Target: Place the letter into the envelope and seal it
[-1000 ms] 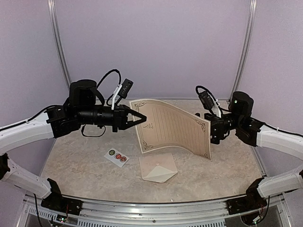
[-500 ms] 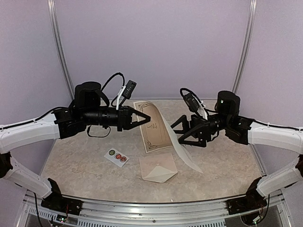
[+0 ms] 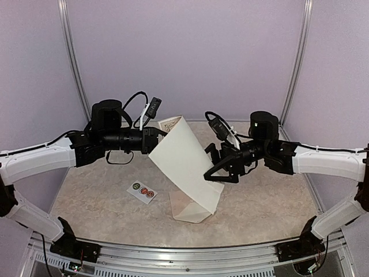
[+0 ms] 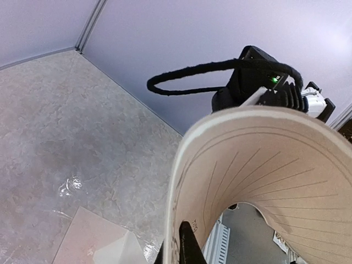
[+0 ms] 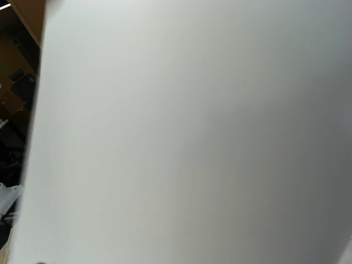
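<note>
Top external: left tool [image 3: 157,137] clamped the curled letter [image 3: 184,158] at frame centre. Right tool [image 3: 209,173] stood wide open beside it; envelope [image 3: 183,212] lay below.

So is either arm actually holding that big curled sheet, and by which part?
Yes: the left tool is shut on the letter, pinching its left edge. The right tool is open at the sheet's plain back, gripping nothing.
</note>
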Tool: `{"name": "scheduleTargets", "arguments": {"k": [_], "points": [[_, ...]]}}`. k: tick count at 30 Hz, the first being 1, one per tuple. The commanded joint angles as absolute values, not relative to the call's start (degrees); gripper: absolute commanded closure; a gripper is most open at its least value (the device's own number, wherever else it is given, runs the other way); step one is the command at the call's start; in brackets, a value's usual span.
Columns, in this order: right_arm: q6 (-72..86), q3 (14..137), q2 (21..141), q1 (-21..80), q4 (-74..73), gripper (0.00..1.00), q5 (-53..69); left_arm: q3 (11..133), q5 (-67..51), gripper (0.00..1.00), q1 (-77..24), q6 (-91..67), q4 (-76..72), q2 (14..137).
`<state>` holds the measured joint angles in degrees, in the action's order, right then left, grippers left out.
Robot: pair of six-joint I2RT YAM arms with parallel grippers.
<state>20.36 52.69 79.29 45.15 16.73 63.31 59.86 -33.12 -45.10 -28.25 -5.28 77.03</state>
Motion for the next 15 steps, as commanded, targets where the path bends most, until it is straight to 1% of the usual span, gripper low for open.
{"name": "scheduleTargets", "arguments": {"k": [1, 6, 10, 15], "points": [[18.21, 54.39, 79.84, 46.42, 14.7, 0.0, 62.24, 58.1, -35.77, 1.0, -42.48, -32.86, -8.16, 78.43], [17.67, 54.61, 80.8, 46.67, 14.33, 0.01, 61.42, 58.27, -36.95, 1.0, -42.22, -33.48, -8.6, 79.48], [18.13, 55.3, 81.6, 46.62, 14.58, 0.0, 59.19, 58.07, -37.1, 1.0, -43.45, -30.54, -8.07, 78.75], [22.69, 54.87, 81.57, 46.54, 20.85, 0.01, 53.62, 56.73, -39.08, 1.0, -46.18, -25.6, -9.14, 76.27]]}}
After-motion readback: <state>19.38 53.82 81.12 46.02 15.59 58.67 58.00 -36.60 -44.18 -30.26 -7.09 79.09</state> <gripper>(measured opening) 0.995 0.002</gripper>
